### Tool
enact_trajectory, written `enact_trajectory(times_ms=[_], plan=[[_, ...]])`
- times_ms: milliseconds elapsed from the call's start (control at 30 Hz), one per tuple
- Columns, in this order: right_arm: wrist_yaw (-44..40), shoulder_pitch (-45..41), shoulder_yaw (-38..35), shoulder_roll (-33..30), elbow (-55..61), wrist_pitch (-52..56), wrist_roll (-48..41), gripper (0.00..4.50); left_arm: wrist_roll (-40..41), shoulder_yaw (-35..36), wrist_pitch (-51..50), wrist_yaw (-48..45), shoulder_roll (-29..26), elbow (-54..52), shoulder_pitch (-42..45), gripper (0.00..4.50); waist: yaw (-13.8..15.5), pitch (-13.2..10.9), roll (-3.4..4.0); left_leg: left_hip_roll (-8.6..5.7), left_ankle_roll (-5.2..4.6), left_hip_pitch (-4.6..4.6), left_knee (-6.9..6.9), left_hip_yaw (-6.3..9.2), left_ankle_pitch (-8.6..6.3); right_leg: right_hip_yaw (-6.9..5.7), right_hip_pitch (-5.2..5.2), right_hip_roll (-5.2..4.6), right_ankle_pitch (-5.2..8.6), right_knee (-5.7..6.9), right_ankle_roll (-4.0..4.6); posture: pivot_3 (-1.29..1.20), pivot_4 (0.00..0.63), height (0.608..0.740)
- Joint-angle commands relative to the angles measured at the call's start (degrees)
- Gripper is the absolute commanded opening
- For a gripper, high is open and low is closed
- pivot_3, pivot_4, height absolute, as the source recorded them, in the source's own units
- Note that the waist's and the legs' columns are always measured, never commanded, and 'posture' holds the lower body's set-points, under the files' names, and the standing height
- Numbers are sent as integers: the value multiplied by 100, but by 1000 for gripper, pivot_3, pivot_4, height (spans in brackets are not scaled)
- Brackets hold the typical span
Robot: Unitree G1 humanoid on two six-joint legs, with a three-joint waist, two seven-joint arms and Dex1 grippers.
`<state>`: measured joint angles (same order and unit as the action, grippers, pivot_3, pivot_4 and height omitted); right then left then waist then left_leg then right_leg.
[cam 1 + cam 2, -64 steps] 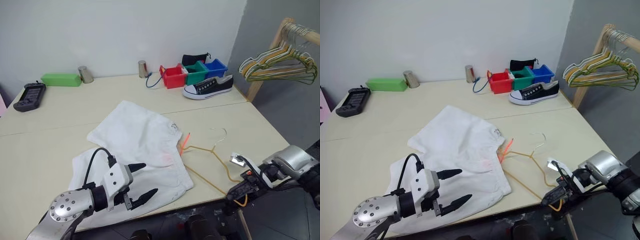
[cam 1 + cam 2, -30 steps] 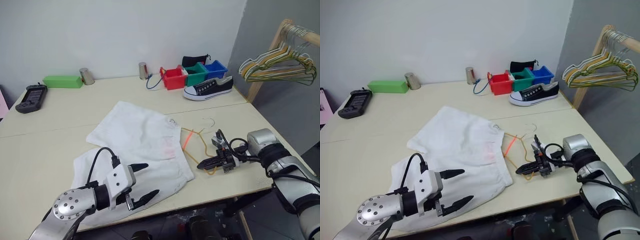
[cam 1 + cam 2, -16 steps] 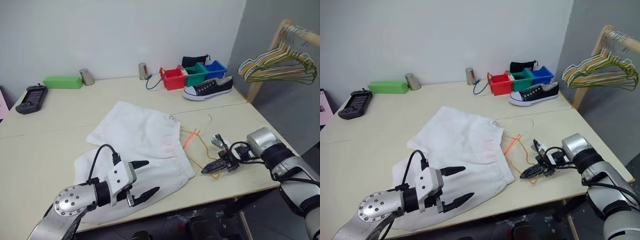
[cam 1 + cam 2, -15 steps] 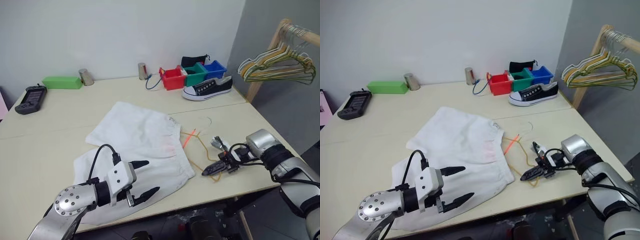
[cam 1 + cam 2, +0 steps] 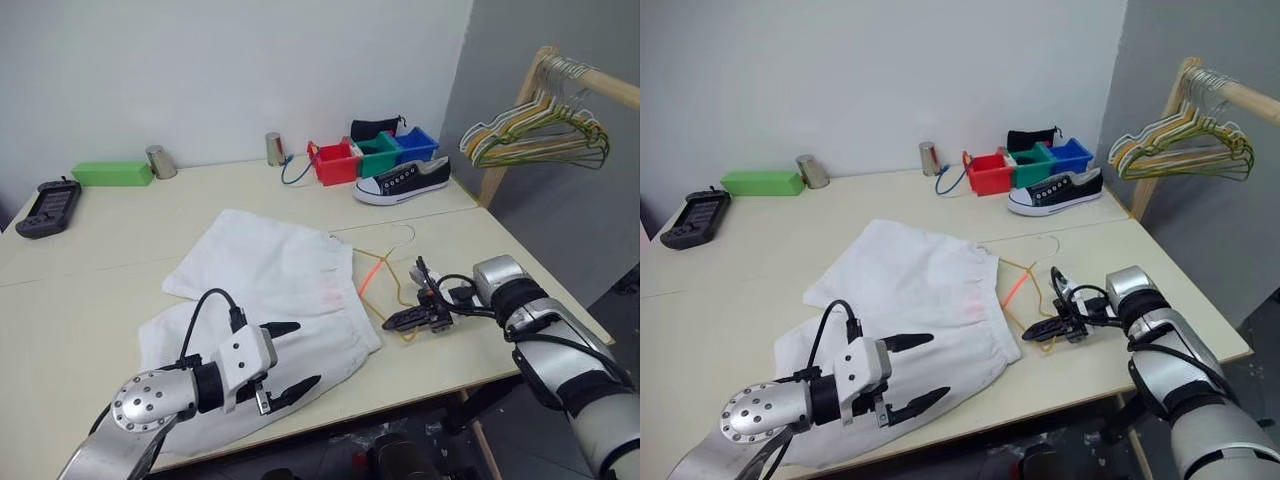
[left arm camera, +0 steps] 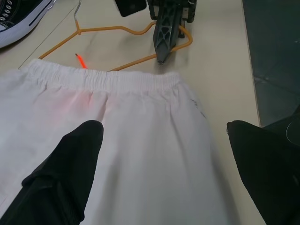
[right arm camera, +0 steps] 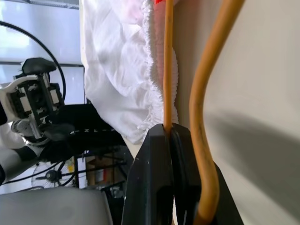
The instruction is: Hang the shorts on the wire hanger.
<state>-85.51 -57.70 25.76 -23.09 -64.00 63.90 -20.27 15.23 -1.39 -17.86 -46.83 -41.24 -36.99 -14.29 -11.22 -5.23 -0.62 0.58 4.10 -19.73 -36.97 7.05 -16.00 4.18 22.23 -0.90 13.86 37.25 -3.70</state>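
Observation:
The white shorts (image 5: pixel 270 280) lie flat in the middle of the table, with the gathered waistband (image 6: pixel 117 82) toward the right. The yellow-orange wire hanger (image 5: pixel 397 290) lies just right of the waistband, its pale hook (image 5: pixel 405 232) pointing to the far side. My right gripper (image 5: pixel 392 322) is low over the table and shut on the hanger's near wire (image 7: pixel 166 70), its tip close to the waistband. My left gripper (image 5: pixel 303 353) hovers open above the shorts' near leg and holds nothing.
At the back of the table are a black sneaker (image 5: pixel 405 181), coloured bins (image 5: pixel 336 161), two metal cups (image 5: pixel 273 148), a green box (image 5: pixel 112 172) and a black controller (image 5: pixel 45 205). A wooden rack with a bunch of hangers (image 5: pixel 535 135) stands at the right.
My right gripper has drawn the hanger from the table's front edge in toward the waistband. The left gripper has kept still and open. The view has shifted.

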Motion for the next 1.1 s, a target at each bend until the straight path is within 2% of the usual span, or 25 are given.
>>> enact_trajectory(times_ms=[33, 133, 267, 433, 533, 633, 733, 867, 1100], plan=[[341, -397, -580, 83, -144, -732, 204, 0, -14, 59, 136, -5, -23, 19, 129, 4491, 2, -1, 7, 0, 0, 0, 0, 0, 0, 0, 0, 0, 0, 1, 0, -90, 20, 740], [341, -545, -676, -68, 317, -1417, 459, 0, 50, 212, 110, 3, -64, 74, 199, 4491, 11, -9, 31, -1, 0, -5, 0, 0, 0, 1, 4, 0, 0, 2, 0, -88, 23, 740], [489, -527, -707, -339, 1581, -1916, 696, 0, 124, 508, 62, -181, -343, 136, 524, 4491, 16, -16, 45, -1, 0, -13, 7, 4, 0, -1, 13, 0, 1, 1, 1, -95, 21, 740], [1689, -349, -1034, -183, 2435, -2713, 1008, 0, 1074, 1051, -857, -394, -766, 416, 2233, 4491, 42, -11, 41, -2, 0, -15, 3, 13, 0, -9, 10, 0, 0, 1, 0, -88, 11, 740], [2524, -123, -915, -82, 2756, -3719, 1542, 0, 1508, 1193, -1250, -825, -1243, 1001, 3543, 4491, 50, -6, 35, -4, 0, -12, 0, 12, 1, -8, 5, 1, -1, 3, -2, -80, 5, 740], [3274, -40, -1073, 112, 2820, -4094, 1779, 0, 1574, 1056, -1324, -1252, -1577, 1848, 4748, 4491, 38, -6, 36, -4, 1, -15, 1, 17, 1, -10, 8, 3, -1, 3, -2, -67, 0, 740], [3799, 105, -895, 172, 2974, -4592, 2220, 0, 1050, 639, -755, -1743, -1727, 2998, 5747, 4491, 31, -4, 39, -6, 2, -18, 5, 18, 1, -9, 10, 2, 0, -2, -1, -66, 0, 740], [4200, 293, -945, 295, 3257, -4821, 2433, 0, 100, -23, 527, -2535, -1888, 4546, 6481, 4491, 2, -3, 42, -6, 2, -13, 16, 14, 2, -5, 14, 2, 0, -4, 0, -67, 0, 740], [4427, 858, -994, 246, 4346, -4872, 2580, 0, -1227, -754, 2767, -2847, -1420, 7408, 7931, 4491, 63, -3, 40, -6, 2, -26, 8, 21, 2, -8, 21, 3, 0, -3, 1, -84, 0, 740]])
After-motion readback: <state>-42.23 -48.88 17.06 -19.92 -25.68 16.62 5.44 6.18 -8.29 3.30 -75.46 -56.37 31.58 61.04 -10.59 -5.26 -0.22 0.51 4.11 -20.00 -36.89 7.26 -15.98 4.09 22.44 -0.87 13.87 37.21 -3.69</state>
